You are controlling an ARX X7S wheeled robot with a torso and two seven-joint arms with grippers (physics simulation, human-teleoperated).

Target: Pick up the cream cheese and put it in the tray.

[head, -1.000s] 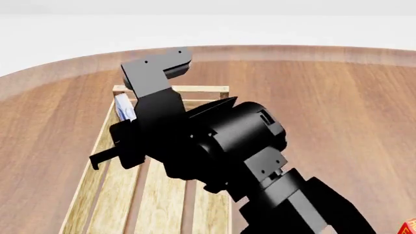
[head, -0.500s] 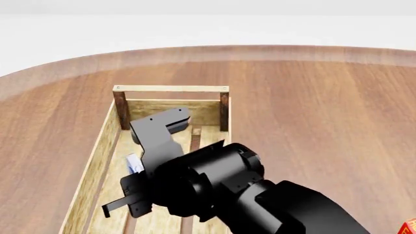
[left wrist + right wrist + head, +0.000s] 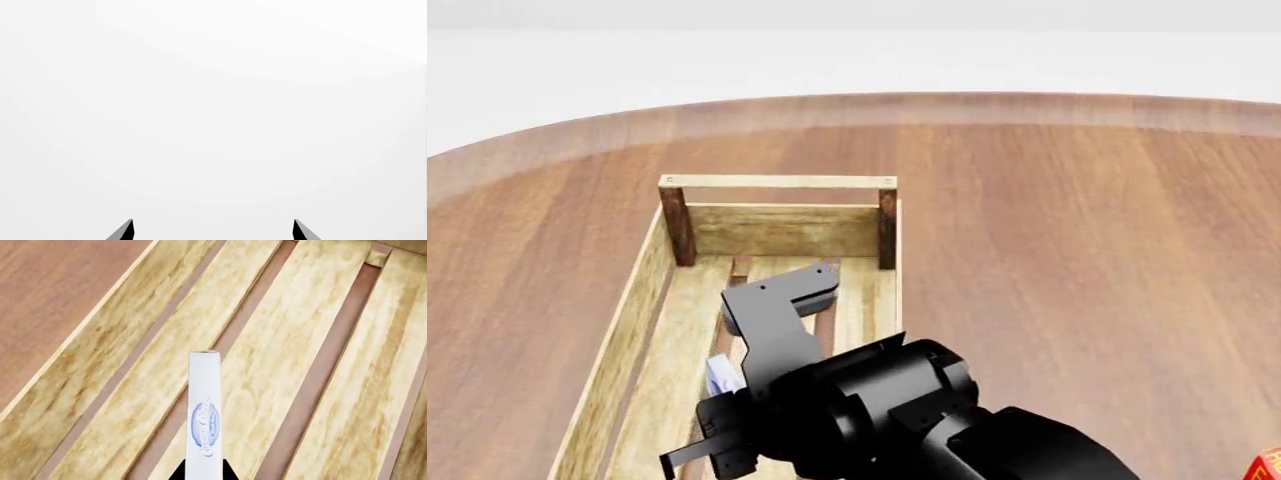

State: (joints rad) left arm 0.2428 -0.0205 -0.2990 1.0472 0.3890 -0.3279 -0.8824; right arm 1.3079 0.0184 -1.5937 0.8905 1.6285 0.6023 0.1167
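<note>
Between right tool tips, cream cheese

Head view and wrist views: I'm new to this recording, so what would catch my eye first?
The big black right arm fills the lower head view, its right gripper shut on the cream cheese over the tray. Seen edge-on, the slim white box hangs above the pale slats. The left gripper faces blank white.

A round wooden bench carries everything here. The tray sits on it toward nine o'clock, and a red box corner peeks in at four o'clock.
</note>
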